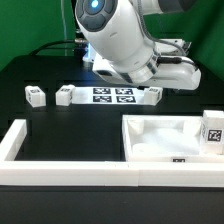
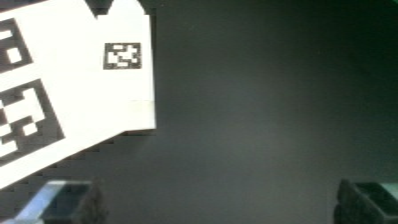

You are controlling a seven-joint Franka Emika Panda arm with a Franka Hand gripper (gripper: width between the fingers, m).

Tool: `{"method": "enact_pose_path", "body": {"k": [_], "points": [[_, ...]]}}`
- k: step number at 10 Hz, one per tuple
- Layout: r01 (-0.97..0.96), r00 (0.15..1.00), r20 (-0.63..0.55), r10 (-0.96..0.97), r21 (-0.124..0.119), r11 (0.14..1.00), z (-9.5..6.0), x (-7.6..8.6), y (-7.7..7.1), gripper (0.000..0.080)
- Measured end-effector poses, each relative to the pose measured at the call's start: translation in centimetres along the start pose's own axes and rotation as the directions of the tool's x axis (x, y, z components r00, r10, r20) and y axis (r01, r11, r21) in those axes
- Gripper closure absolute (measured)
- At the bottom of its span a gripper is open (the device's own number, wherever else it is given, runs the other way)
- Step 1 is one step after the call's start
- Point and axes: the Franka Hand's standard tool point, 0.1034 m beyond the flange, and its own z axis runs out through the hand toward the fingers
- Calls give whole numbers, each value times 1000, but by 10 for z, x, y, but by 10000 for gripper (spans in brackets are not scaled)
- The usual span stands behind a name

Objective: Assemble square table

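The square table lies well apart from the spread end effector.

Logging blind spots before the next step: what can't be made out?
Exterior view: the hand cannot be told apart from the white arm.
Exterior view: the square table slab, cut off at that view's right edge; corner holes blurred.
Exterior view: tags on the leg blocks, too small to read.
Wrist view: the marker board, cut off by the edge.
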Motion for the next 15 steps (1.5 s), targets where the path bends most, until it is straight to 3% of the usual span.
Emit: {"method": "enact_pose_path", "body": {"k": [1, 2, 3, 4, 8, 9, 11, 12, 14, 15], "points": [[-4, 1000, 4, 4, -1, 1000, 3, 0, 3, 150], [-16, 1000, 23, 16, -5, 1000, 22, -3, 16, 150], [-52, 997, 59, 53, -21, 998, 50, -10, 35, 150], [-73, 993, 88, 76, -37, 997, 67, -17, 40, 150], [-73, 994, 84, 75, -35, 997, 64, -15, 40, 150], [-76, 994, 79, 78, -35, 996, 69, -15, 41, 150], [-83, 991, 99, 88, -61, 995, 97, -27, 47, 150], [-83, 992, 92, 88, -55, 995, 93, -24, 46, 150], [-84, 992, 92, 89, -55, 995, 93, -24, 47, 198], [-85, 992, 92, 89, -55, 995, 93, -24, 47, 374]]}}
